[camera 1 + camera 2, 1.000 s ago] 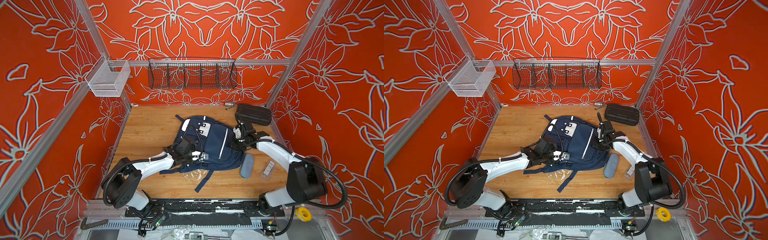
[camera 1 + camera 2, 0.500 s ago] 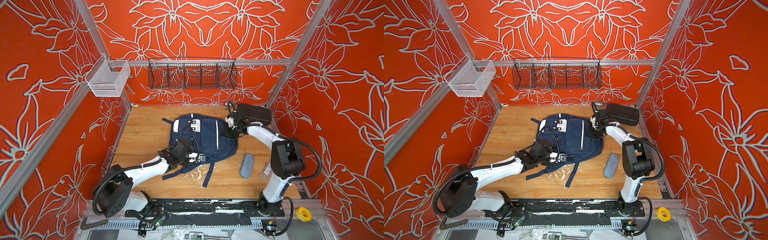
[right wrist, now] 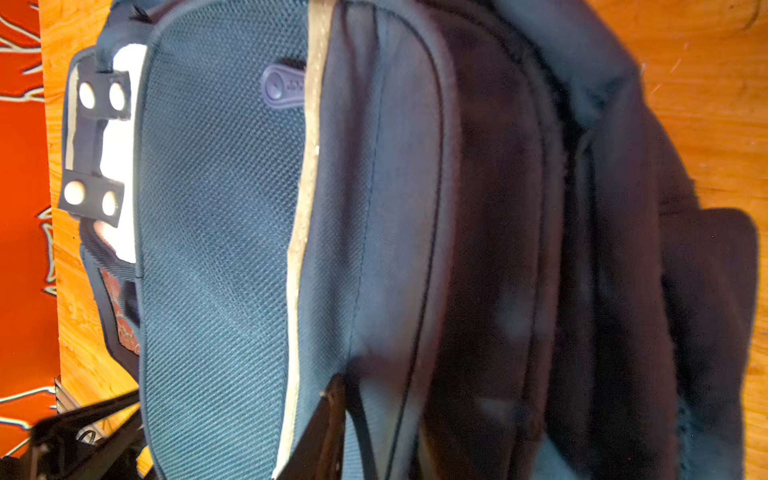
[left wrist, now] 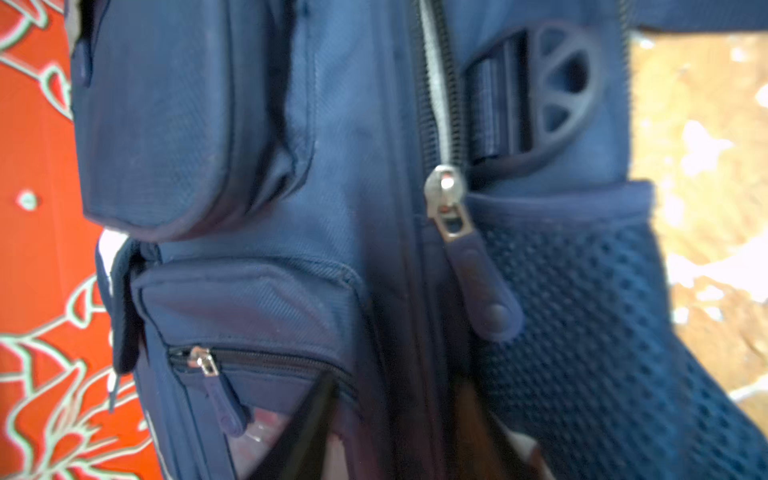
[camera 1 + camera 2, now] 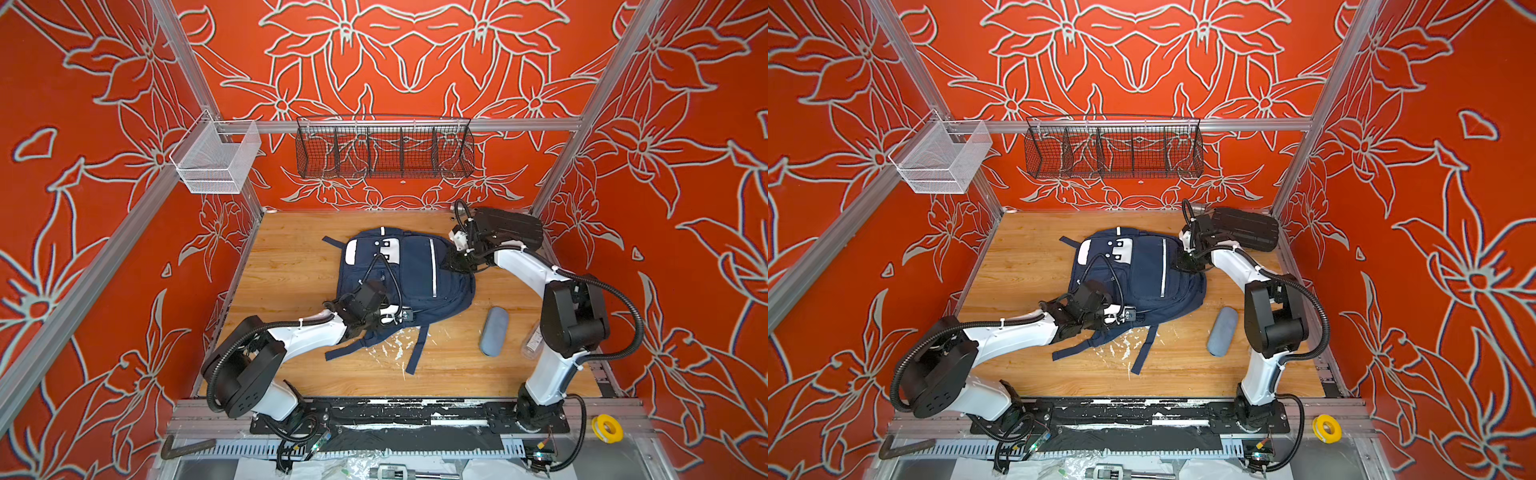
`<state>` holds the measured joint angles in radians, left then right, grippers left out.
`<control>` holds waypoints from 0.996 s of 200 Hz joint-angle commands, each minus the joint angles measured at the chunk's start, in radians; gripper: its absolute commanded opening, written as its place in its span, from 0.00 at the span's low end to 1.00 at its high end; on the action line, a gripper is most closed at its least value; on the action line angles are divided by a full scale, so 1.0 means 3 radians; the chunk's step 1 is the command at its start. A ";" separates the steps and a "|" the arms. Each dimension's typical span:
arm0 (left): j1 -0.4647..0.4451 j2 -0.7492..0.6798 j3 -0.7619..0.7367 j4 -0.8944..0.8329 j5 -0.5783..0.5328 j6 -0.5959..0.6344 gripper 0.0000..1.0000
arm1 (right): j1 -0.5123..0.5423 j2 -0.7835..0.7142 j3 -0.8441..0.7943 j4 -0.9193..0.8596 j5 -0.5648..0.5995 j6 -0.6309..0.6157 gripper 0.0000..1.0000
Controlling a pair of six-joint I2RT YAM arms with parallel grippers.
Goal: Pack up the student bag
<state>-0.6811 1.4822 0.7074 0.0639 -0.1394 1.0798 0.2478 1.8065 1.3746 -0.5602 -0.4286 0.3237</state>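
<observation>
- Navy fabric: the student bag [image 5: 415, 270] lies flat in the middle of the wooden table [image 5: 291, 266], with its straps trailing toward the arm bases.
- My left gripper [image 4: 395, 428] sits at the bag's side, by the mesh pocket [image 4: 582, 311]. Its fingers straddle fabric, and I can't tell whether they are clamped.
- My right gripper [image 3: 382, 432] pinches a fold at the bag's far right edge, near the black case [image 5: 507, 228].
- A grey pouch [image 5: 493, 330] lies apart from the bag, to its right.
</observation>
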 commanded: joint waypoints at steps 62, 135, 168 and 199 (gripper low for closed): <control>0.0007 0.0093 -0.0045 0.0108 -0.0169 -0.0381 0.17 | 0.0008 -0.0197 0.0232 -0.0075 -0.0143 0.0005 0.40; 0.0026 -0.0175 0.0980 -0.1354 0.0175 -0.1838 0.00 | 0.0027 -0.0934 0.0198 -0.0359 0.0418 -0.0064 0.53; 0.0031 -0.0132 0.1296 -0.1755 0.0523 -0.2193 0.00 | 0.0044 -0.1356 0.0052 -0.0509 0.0785 -0.0064 0.56; 0.0059 -0.0128 0.1414 -0.1833 0.0776 -0.2485 0.00 | 0.0325 -0.1749 -0.0468 -0.0289 0.0825 0.0101 0.54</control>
<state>-0.6731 1.4666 1.0870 -0.4358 -0.0132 0.4644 0.2768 1.3331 1.3506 -0.6464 -0.2367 0.3225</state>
